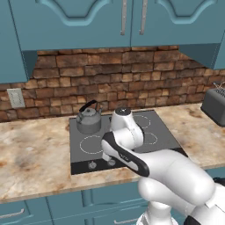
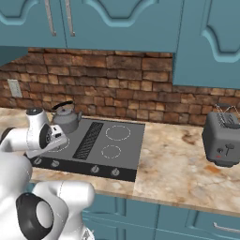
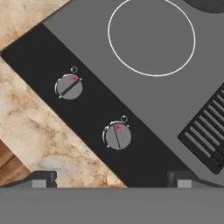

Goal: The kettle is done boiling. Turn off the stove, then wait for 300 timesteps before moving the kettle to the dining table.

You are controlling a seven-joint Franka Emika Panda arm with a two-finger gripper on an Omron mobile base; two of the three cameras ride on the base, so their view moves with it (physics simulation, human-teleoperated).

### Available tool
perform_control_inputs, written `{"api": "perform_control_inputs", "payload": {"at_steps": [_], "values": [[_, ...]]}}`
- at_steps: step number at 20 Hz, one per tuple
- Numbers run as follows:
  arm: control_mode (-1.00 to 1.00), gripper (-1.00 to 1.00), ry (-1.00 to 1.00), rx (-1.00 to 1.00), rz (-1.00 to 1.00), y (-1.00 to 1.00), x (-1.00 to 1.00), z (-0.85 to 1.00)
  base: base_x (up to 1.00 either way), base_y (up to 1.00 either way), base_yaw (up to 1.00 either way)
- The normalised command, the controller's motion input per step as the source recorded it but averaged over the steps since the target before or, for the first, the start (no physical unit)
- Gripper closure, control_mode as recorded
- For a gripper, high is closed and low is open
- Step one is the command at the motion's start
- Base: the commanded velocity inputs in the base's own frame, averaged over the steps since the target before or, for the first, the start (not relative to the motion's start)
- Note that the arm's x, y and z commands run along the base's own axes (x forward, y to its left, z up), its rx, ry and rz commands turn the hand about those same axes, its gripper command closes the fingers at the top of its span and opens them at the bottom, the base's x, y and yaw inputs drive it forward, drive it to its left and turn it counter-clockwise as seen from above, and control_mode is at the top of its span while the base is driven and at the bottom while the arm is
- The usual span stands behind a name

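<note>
1. Grey metal kettle with an arched black handle sits on the stove, on the burner at about ten o'clock of the cooktop in the left base view, apart from the arm. It has not been lifted; it likely waits there because the heat must be cut first.
2. The tool hangs above the stove's black front strip, its two dark fingertips spread wide with nothing between them. The stance suggests it is lining up on a dial.
3. In the hand view, one knob lies at about twelve o'clock from the tool, close by; a second knob lies further off at about eleven o'clock. Each carries a small red mark. Which one feeds the kettle's burner cannot be told.
4. A white burner ring and the black centre grille lie beyond the knobs.
5. The worktop is beige-and-rust marbled stone around the stove.
6. A boxy grey toaster stands at three o'clock, well apart.
7. Behind runs a red brick wall with teal cabinets above.
</note>
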Motion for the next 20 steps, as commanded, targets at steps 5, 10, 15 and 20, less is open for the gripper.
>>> {"api": "perform_control_inputs", "payload": {"at_steps": [5,10,15,20], "values": [[-1.0,-1.0,0.0,-0.01,0.0,0.0,0.03,-0.21,0.0,0.0,0.0],[-1.0,-1.0,0.0,0.0,0.0,0.0,0.02,-0.22,0.0,0.0,0.0],[-1.0,-1.0,0.0,-0.01,0.0,0.01,0.04,-0.25,0.0,0.0,0.0],[-1.0,-1.0,0.0,0.0,0.0,0.0,0.13,-0.16,0.0,0.0,0.0]]}}
